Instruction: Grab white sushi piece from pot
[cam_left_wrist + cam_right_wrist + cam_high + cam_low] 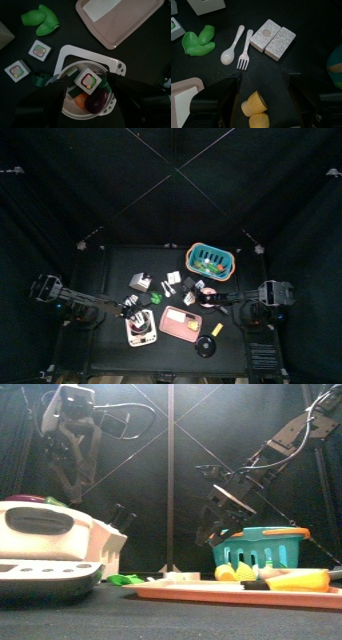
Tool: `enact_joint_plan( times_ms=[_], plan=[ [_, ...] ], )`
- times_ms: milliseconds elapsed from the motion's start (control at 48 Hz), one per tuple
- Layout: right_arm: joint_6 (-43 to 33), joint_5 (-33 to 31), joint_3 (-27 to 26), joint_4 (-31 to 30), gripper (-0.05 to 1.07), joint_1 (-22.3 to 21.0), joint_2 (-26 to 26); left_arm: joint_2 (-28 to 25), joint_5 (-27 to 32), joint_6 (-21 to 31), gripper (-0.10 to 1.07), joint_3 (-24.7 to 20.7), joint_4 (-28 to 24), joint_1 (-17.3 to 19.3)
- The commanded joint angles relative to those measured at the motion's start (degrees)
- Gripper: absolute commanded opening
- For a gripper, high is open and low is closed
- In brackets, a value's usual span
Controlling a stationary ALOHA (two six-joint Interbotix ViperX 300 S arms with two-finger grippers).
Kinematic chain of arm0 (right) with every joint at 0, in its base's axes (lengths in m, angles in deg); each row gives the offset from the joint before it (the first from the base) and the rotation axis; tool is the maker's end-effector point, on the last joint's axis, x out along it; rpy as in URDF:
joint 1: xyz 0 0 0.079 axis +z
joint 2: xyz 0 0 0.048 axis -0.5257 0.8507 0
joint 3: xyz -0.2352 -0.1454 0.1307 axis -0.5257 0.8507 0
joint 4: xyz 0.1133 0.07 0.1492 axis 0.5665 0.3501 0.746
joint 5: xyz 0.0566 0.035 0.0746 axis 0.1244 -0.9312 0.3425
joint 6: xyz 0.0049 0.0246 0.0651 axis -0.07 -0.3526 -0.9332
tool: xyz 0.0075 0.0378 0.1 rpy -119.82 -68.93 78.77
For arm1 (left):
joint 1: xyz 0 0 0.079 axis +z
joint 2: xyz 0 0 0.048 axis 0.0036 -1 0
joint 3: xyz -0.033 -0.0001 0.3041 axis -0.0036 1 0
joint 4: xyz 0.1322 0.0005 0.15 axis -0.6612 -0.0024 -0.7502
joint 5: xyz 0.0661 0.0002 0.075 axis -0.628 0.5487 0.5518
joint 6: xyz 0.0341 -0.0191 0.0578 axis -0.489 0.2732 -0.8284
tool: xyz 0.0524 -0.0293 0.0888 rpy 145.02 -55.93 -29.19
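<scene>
- Left gripper [83,102]: jaws spread wide, holding nothing, over the pot [73,52], lower centre of frame.
- White sushi piece [88,80] lies tilted inside the pot beside a purple piece [99,100].
- Probably light, rigid, smooth; pinch across its flat sides.
- Right gripper [261,107]: open, empty, parked above yellow pieces.

No text, label, brand, number or sign can be read on anything in these pictures
</scene>
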Motion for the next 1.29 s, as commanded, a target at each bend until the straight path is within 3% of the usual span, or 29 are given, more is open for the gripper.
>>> enact_joint_plan(
  times_ms=[0,125,250,438,688,1271],
  plan=[
    [0.00,-0.18,-0.26,-0.09,0.95,0.09,-0.88,-1.41,6.42,3.96,0.95,-4.13,-2.37,-1.05],
    [0.00,-0.18,-0.44,-0.09,0.95,0.18,-0.88,-3.87,8.53,9.05,0.95,-6.24,-4.22,-2.72],
    [-0.09,-0.18,-0.53,-0.09,0.95,0.26,-0.79,-6.15,8.61,10.99,0.95,-7.73,-3.78,-4.13],
    [-0.09,-0.18,-0.70,1.23,0.95,0.97,-0.70,-7.82,10.11,11.87,0.95,-8.96,-0.26,-4.57],
    [-0.18,-0.18,-1.76,2.20,0.95,1.58,-0.18,-8.53,13.01,12.66,0.95,-8.53,-1.32,-4.57],
    [0.18,-0.18,-4.48,1.58,0.95,1.49,2.90,-10.20,12.57,13.01,0.95,-6.59,-0.88,-4.31]
  ],
)
